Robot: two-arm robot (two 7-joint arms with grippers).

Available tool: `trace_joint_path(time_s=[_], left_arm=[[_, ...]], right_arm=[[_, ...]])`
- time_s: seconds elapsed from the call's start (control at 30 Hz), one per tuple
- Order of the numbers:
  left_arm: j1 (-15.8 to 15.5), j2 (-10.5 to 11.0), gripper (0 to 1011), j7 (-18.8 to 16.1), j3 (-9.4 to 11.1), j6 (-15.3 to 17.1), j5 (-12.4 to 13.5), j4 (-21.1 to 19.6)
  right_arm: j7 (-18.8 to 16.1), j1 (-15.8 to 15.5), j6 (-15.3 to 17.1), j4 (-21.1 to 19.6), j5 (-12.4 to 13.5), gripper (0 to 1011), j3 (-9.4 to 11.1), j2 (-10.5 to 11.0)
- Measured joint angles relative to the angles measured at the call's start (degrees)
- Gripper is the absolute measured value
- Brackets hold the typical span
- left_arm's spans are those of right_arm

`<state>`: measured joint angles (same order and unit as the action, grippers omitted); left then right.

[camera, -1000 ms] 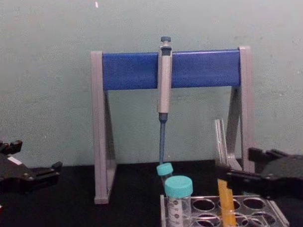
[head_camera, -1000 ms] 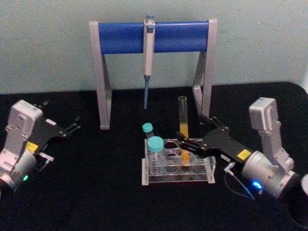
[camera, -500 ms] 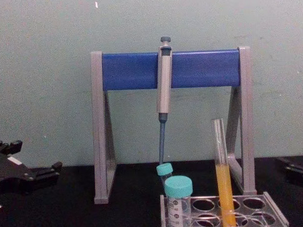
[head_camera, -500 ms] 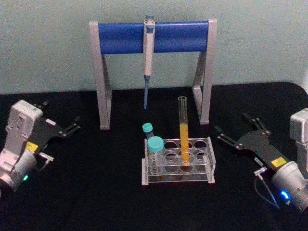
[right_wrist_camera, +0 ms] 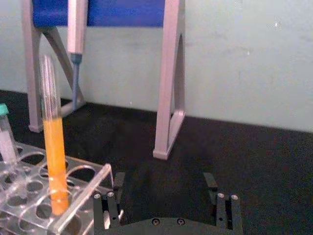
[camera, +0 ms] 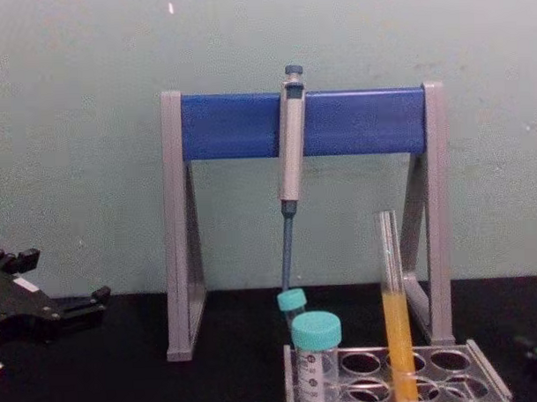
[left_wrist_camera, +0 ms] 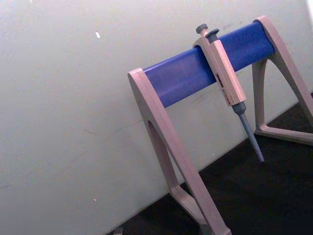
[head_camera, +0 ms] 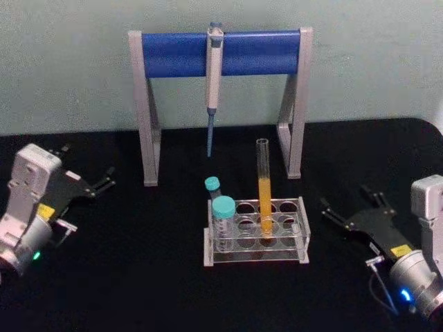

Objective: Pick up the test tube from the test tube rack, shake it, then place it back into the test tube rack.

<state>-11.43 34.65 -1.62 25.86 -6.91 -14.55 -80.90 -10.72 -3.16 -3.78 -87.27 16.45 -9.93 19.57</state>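
A long clear test tube stands upright in the test tube rack, orange-yellow liquid filling its lower half and the open top rising well above the tray. It sits in a hole toward the rack's right side; two shorter capped tubes with teal screw lids occupy holes at the rack's left end, the nearer one upright, the farther one leaning. The remaining holes of the clear plastic tray hold nothing. The rack rests on the black table, near the middle of its front half. Behind it, toward the table's back edge, a grey stand with a blue crossbar carries a hanging pipette, tip pointing down. The right gripper hovers off the rack's right end, well apart from the test tube, its fingers spread and holding nothing. The left gripper is parked near the table's left edge, fingers parted and likewise holding nothing
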Motion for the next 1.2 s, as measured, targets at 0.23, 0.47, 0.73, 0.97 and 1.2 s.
trace_joint_path(time_s=[0.23,0.47,0.73,0.97,1.2], left_arm=[[0.0,0.0,1001,0.0,0.0,0.0,0.0,0.0],[0.0,0.0,1001,0.0,0.0,0.0,0.0,0.0],[0.0,0.0,1001,0.0,0.0,0.0,0.0,0.0],[0.0,0.0,1001,0.0,0.0,0.0,0.0,0.0],[0.0,0.0,1001,0.0,0.0,0.0,0.0,0.0]], right_arm=[[-0.4,0.7,1.0,2.0,-1.2,1000,0.0,-1.2],[-0.7,0.9,1.5,2.6,-1.8,1000,0.0,-1.6],[-0.6,0.9,1.4,2.5,-1.7,1000,0.0,-1.5],[-0.6,0.9,1.4,2.4,-1.7,1000,0.0,-1.5],[-0.6,0.8,1.3,2.4,-1.6,1000,0.0,-1.5]])
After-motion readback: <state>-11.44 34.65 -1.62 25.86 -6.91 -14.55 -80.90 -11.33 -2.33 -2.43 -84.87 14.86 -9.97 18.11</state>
